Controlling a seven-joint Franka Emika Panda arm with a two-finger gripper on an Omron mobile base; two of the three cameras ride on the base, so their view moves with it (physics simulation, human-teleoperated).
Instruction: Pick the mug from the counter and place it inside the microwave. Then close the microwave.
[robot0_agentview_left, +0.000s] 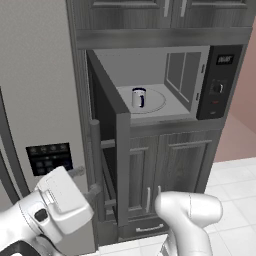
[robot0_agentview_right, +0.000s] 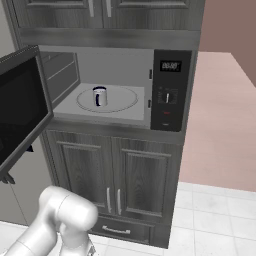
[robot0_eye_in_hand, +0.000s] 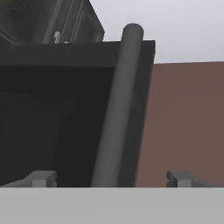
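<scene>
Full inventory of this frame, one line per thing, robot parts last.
mug: 1, white-grey with dark blue side, upright on the turntable inside the microwave
turntable: 1, white, round, microwave floor
microwave: 1, dark frame, light grey inside, set above the cabinets
microwave door: 1, dark, swung open to the left
door handle: 1, dark grey bar, close in front of the hand
fridge: 1, grey, left of the microwave
lower cabinets: 2 doors, dark grey
hand: 1, dark fingertips apart, either side of the handle
</scene>
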